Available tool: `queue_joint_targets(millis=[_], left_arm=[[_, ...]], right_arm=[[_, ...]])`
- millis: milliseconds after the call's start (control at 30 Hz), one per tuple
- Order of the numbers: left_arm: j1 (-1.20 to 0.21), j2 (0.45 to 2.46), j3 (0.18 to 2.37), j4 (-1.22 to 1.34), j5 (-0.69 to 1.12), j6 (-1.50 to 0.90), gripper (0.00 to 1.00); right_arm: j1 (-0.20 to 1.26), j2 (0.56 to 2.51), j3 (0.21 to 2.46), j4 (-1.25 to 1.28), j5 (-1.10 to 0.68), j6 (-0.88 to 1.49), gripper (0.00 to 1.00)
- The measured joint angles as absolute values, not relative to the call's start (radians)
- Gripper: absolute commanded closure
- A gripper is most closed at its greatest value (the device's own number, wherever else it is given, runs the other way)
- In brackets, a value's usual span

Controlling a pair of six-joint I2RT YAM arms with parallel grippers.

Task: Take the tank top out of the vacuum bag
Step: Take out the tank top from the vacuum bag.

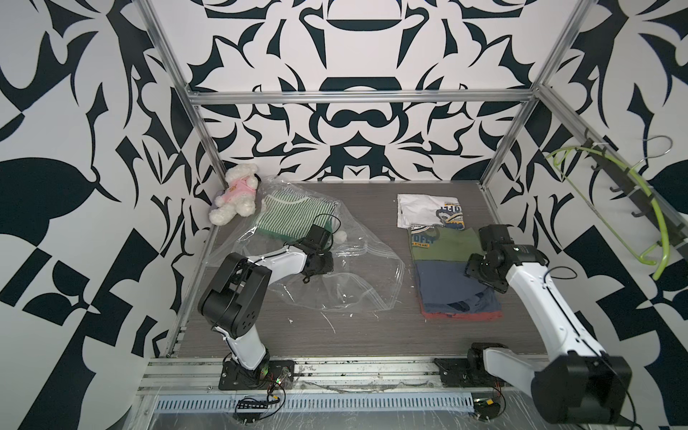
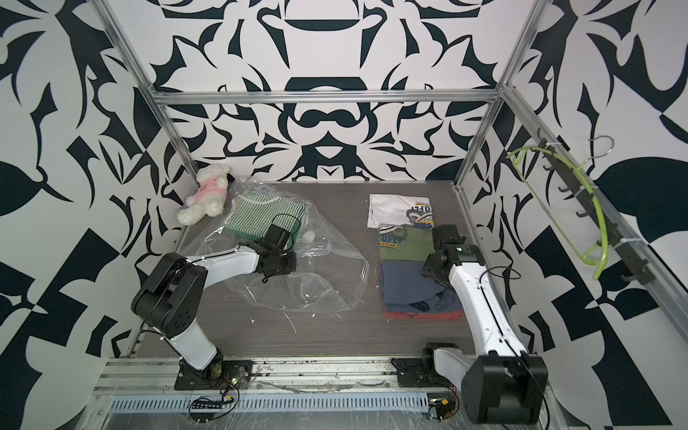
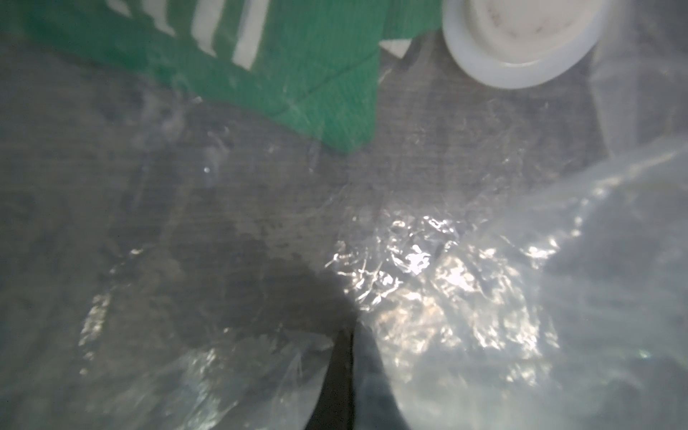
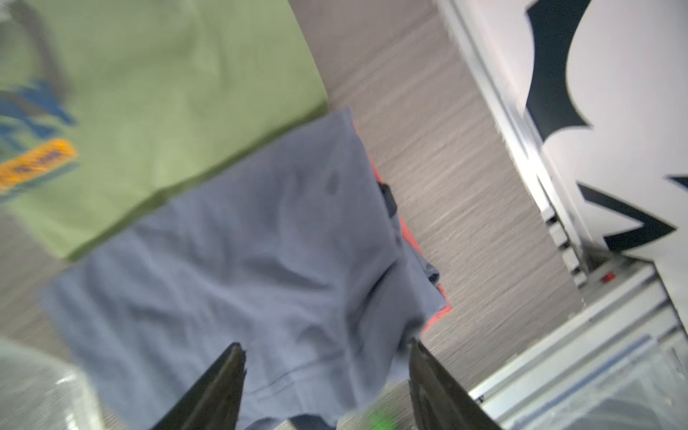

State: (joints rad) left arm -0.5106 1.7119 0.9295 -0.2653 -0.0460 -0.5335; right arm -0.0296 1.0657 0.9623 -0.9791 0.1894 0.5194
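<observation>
On the near right of the bench (image 1: pixel 335 335), the right fingers (image 4: pixel 223 387) stand wide apart and empty above a folded blue garment (image 1: pixel 443 286). To its left the vacuum bag (image 1: pixel 346 286) lies crumpled, and the left fingers (image 3: pixel 340 372) are pressed together amid its plastic. Farther back, the green striped tank top (image 1: pixel 283 219) lies inside the bag beside the white valve (image 1: pixel 339 235). A plush toy (image 1: pixel 236 195) sits in the far left corner.

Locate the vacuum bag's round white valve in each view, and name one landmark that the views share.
In a top view: valve left of centre.
In a top view: same spot.
Left wrist: picture's upper right corner, cut off.
Right wrist: not in it.
Shared landmark: green striped garment beside it.
</observation>
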Motion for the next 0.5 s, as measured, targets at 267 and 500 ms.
queue_joint_targets(millis=[267, 500], left_arm=[[-0.511, 1.712, 0.930, -0.266, -0.046, -0.534, 1.00], [-0.511, 1.700, 0.926, -0.266, -0.046, -0.533, 1.00]], right_arm=[[0.018, 1.084, 0.942, -0.945, 0.128, 0.559, 0.48], [-0.010, 1.222, 0.688, -0.797, 0.019, 0.649, 0.49]])
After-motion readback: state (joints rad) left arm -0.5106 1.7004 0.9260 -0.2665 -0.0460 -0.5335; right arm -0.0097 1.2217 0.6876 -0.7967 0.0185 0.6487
